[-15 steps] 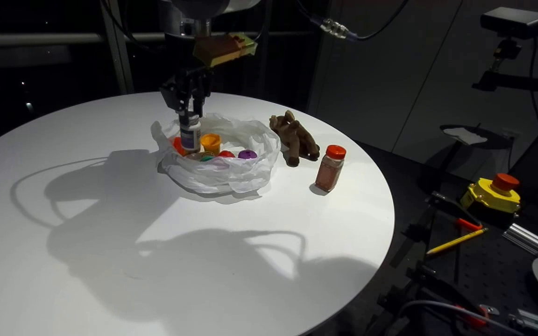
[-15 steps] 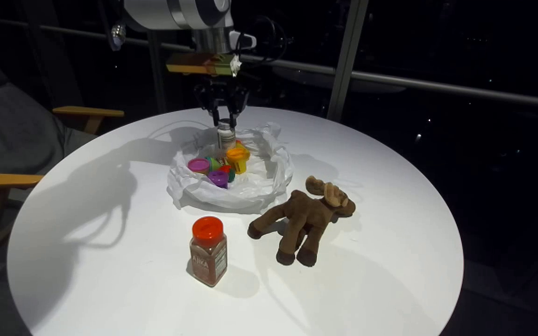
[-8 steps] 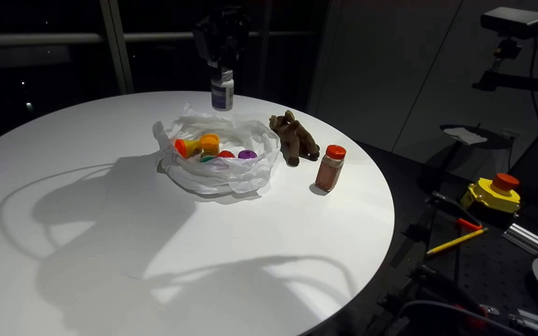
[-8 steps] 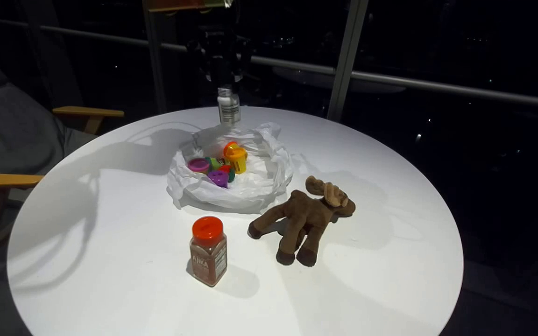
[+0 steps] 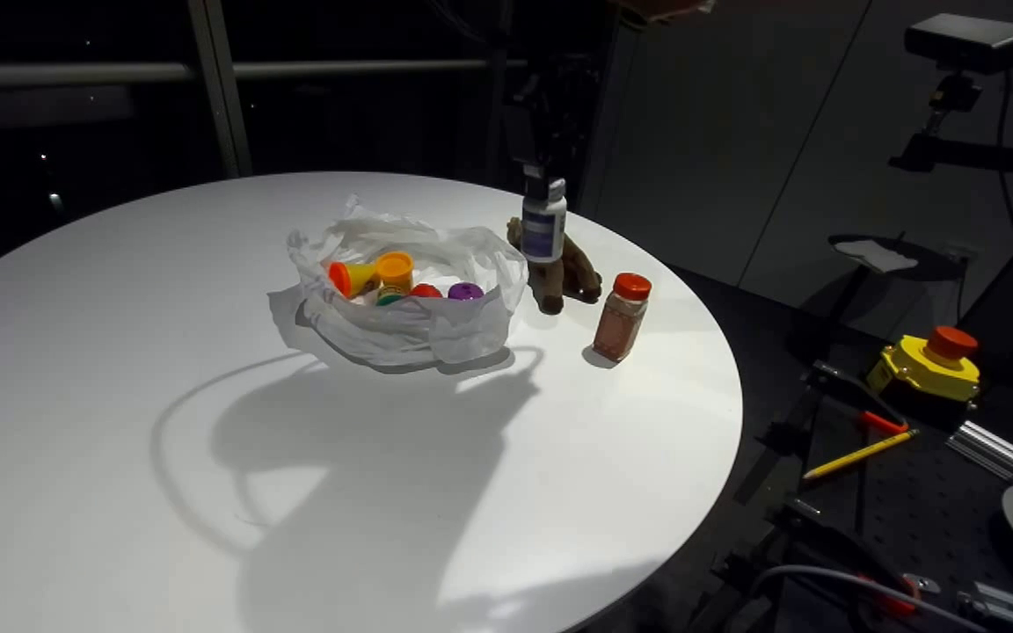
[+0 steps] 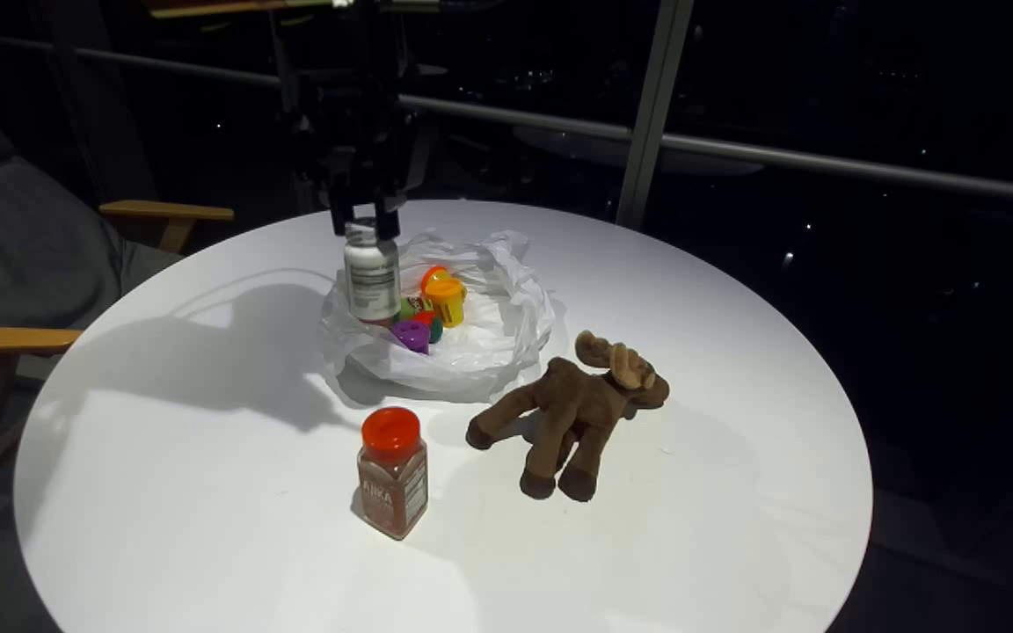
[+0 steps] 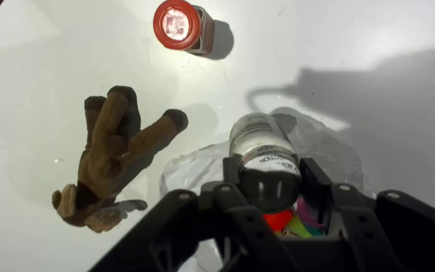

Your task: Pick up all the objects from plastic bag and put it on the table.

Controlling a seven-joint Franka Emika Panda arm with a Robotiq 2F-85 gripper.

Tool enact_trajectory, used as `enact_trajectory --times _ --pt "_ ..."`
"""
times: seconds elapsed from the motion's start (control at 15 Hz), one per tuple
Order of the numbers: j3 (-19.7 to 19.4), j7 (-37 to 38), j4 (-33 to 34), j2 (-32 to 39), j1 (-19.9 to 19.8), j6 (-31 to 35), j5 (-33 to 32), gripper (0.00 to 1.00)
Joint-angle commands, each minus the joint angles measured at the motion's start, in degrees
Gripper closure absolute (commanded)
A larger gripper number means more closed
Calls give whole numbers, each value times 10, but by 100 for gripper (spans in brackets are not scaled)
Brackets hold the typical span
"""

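With twelve at the top of the wrist view, my gripper [image 7: 272,172] was narrowed onto a white bottle [image 7: 257,130], a pad on each side of its top end, and the rest of it stuck out past my fingertips toward twelve. That end-on hold was what could fail me: with so little of the bottle between the pads, I judged that a bump at its base could swing it or slide it free. The wrinkled plastic bag [image 7: 191,170] lay beneath, as far as I could tell, so lowering there would probably have perched the bottle on the rim, where it could tip; I thought the flat table [image 7: 334,30] toward one o'clock a safer landing. The bottle, then, was at my fingertips, and toward five and six o'clock lay a red piece [image 7: 278,220], a green tub [image 7: 298,226] and a purple piece [image 7: 308,216]; an exterior view showed an orange-lidded yellow tub [image 6: 447,303] in the bag too. Farther off, both out on the table, the brown plush moose [image 7: 108,158] sprawled at nine o'clock and the red-capped jar [image 7: 176,24] stood upright at eleven, where a careless set-down might knock it.
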Motion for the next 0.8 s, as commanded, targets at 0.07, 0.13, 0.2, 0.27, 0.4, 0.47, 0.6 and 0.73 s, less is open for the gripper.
enact_trajectory --times 0.07,0.13,0.2,0.27,0.4,0.47,0.6,0.73 --pt "18 6 -99 -3 -18 122 -2 80" --pt "18 7 -110 3 -18 146 -7 80" --pt "16 10 -115 11 -17 165 -10 80" --pt "13 14 -120 17 -17 184 -18 80" --pt "3 27 -123 32 -16 211 -38 80" --pt "-2 32 -122 41 -18 219 -45 80" --pt "-16 48 -117 60 -18 230 -62 80" --pt "-30 64 -111 81 -17 242 -73 80"
